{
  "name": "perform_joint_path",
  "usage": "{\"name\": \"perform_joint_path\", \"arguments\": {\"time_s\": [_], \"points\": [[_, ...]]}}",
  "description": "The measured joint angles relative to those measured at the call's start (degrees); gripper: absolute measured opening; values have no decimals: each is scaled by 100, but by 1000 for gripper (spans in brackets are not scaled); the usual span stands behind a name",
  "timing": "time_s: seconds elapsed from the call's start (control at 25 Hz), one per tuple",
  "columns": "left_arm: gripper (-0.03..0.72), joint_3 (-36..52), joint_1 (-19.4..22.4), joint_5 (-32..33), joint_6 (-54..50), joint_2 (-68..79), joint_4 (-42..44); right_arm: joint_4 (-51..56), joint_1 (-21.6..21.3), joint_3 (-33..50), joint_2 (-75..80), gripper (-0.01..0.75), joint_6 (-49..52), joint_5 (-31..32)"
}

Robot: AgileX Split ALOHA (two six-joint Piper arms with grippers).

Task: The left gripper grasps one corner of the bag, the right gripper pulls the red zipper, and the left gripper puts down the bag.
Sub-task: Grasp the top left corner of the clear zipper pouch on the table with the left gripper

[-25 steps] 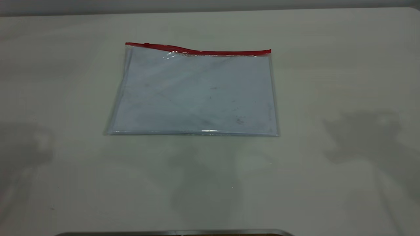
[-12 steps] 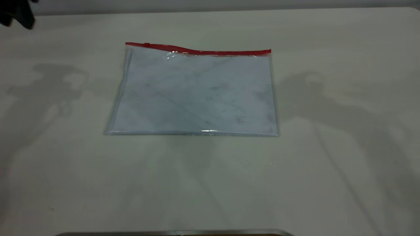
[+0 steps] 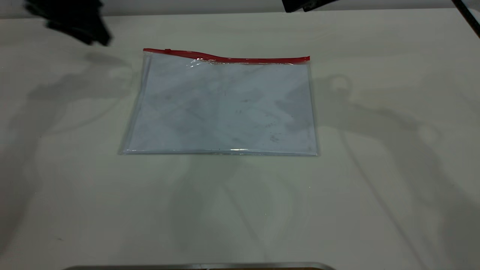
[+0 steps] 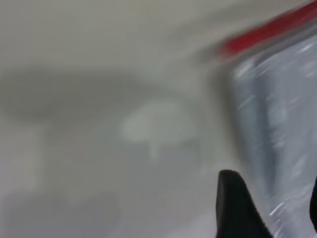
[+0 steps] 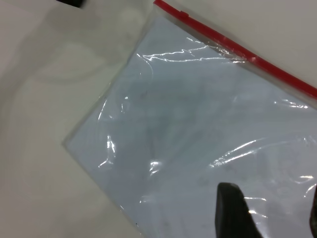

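The bag (image 3: pixel 221 107) is laid flat on the table (image 3: pixel 375 187), a little toward the far side of the middle, with its long edges running across the exterior view. The red zipper (image 3: pixel 240 58) is seen along the far long edge, slightly raised in a shallow wave left of its middle, and a small slider tab (image 3: pixel 167 50) is made out close to its left end. The clear plastic is scuffed and marked with grey smudges, and a bright glint is caught on the near edge. The far left corner (image 3: pixel 145 51), where the red strip ends, is touched by nothing. The left gripper (image 3: pixel 75 20) is seen as a blurred black shape above the table's far left, near that corner but apart from the bag; in its wrist view one dark fingertip (image 4: pixel 235 206) and the edge of a second are shown with a wide gap between them, so the jaws are read as spread wide and holding nothing, with the bag's edge and the red strip's end (image 4: pixel 267 32) just beyond. The right gripper (image 3: pixel 303 4) is only partly caught at the top edge of the exterior view, beyond the bag's far right; in its wrist view two fingertips (image 5: pixel 235 210) are set well apart over the bag, with nothing between them. Arm shadows are cast across the table on both sides.
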Motion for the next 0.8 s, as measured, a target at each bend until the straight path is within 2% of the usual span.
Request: {"name": "perform_joint_path", "arguments": {"time_s": [0.08,0.16,0.44,0.8], "points": [[424,-263,62,138,419,334,-653,5,0,-2,0,414,0,-2],[433,-548,133,199,651,697,-948,5,0,-2,0,414,0,-19],[542,-1332,186,589,758,1630,-1238,6,0,-2,0,414,0,-19],[550,-1509,160,982,909,1769,-1592,6,0,-2,0,414,0,-80]]}}
